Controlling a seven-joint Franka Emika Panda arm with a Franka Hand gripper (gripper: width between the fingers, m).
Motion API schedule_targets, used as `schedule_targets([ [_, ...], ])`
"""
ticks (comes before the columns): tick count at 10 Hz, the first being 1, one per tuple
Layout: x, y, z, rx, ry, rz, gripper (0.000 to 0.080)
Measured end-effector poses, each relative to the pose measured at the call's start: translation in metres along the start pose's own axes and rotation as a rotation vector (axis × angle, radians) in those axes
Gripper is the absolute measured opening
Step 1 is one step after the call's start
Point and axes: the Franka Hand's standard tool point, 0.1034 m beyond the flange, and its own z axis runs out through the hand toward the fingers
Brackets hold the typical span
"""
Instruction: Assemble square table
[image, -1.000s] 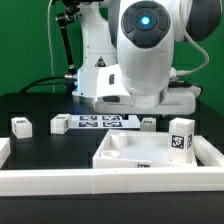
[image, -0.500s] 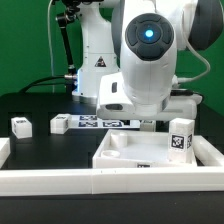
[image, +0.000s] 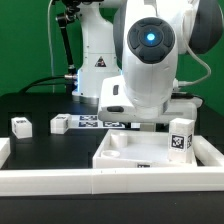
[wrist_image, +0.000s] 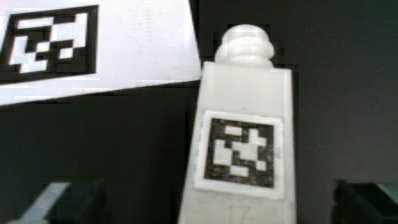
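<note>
On the black table (wrist_image: 338, 80), just beside the marker board (wrist_image: 98, 50), a table leg (wrist_image: 240, 130) lies flat, tag upward, between the fingers of the gripper (wrist_image: 210, 200), which is spread wide and grasps nothing. Best practice: descend centred, fingers square to the leg's long sides, then close. The square tabletop (image: 150, 152) lies apart.

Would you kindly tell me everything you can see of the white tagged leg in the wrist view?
The short white plastic-looking square leg lies flat on the black table, rounded knob at one end, black-and-white tag facing up. A corner of the marker board sits close beside the knob end; contact is unclear. The open jaws flank it without touching.
</note>
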Motion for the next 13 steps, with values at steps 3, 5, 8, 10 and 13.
schedule_targets([
  [3,0.000,0.001,0.001,0.001,0.000,0.002,0.0377],
  [5,0.000,0.001,0.000,0.001,0.000,0.002,0.0288],
  [8,0.001,0.002,0.000,0.002,0.001,0.004,0.0288],
  [10,0.001,0.008,-0.004,0.010,0.003,0.003,0.0288],
  [13,-0.009,0.022,-0.031,0.039,-0.011,-0.006,0.0290],
])
